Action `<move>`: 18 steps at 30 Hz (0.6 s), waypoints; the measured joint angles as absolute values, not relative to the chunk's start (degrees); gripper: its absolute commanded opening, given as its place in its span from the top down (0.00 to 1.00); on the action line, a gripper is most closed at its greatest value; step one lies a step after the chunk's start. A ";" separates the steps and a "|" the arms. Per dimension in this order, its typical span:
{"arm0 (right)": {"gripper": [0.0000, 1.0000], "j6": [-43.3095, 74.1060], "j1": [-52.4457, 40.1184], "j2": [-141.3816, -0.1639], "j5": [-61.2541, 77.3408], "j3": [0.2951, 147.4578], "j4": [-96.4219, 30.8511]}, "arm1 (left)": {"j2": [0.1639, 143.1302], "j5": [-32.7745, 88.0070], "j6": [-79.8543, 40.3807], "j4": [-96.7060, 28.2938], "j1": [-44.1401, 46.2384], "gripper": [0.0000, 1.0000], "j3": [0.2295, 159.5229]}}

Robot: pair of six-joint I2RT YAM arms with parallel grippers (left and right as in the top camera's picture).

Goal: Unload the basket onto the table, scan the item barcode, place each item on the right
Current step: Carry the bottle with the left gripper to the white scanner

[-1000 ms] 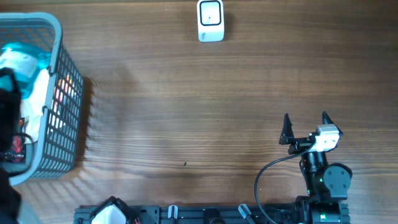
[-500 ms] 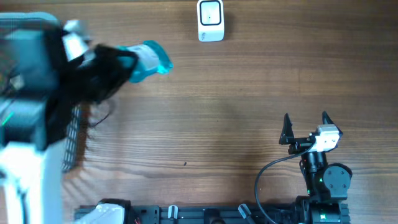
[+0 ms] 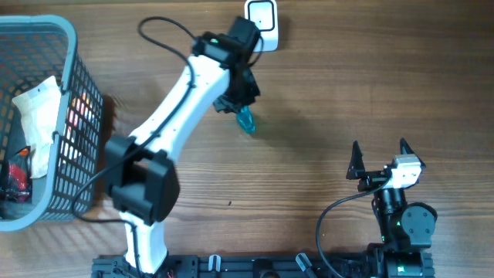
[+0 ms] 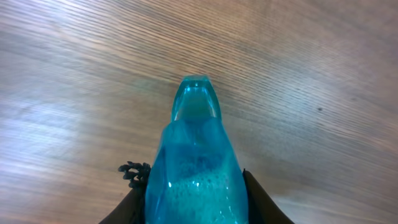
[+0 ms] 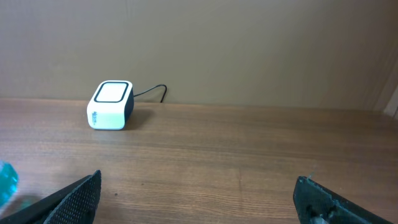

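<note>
The item, a translucent blue packet [image 3: 246, 120], hangs from my left gripper [image 3: 238, 105], which is shut on its upper part just in front of the white scanner [image 3: 262, 23]. In the left wrist view the blue packet [image 4: 198, 162] fills the space between my dark fingers [image 4: 132, 205] and points down at the wooden table. No barcode shows on it. My right gripper [image 3: 379, 150] stands open at the right, holding nothing. The right wrist view shows the scanner [image 5: 112, 105] far left and a sliver of the blue packet [image 5: 5, 180] at the left edge.
A grey wire basket [image 3: 74, 46] at the far left holds a white packet [image 3: 38, 108] and other goods. The scanner's cable [image 5: 152, 92] runs back toward the wall. My left arm [image 3: 166, 116] stretches diagonally across the table's left half.
My left arm has swung out of the basket and to the right, carrying the blue packet up to the scanner. The right arm has not moved.
</note>
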State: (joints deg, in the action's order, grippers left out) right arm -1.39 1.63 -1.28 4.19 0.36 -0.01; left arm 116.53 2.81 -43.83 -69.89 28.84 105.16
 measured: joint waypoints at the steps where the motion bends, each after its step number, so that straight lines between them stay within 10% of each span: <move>1: 0.00 -1.39 1.63 -1.28 4.19 0.36 -0.01 | 117.27 2.79 -43.83 -69.12 29.30 0.93 105.16; 18: 0.00 -1.39 1.63 -1.28 4.19 0.36 -0.01 | 118.52 -5.32 -43.83 -54.83 33.36 0.84 105.16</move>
State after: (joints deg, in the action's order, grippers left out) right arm -1.39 1.63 -1.28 4.19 0.36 -0.01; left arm 118.52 -5.32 -43.83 -54.83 33.36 105.16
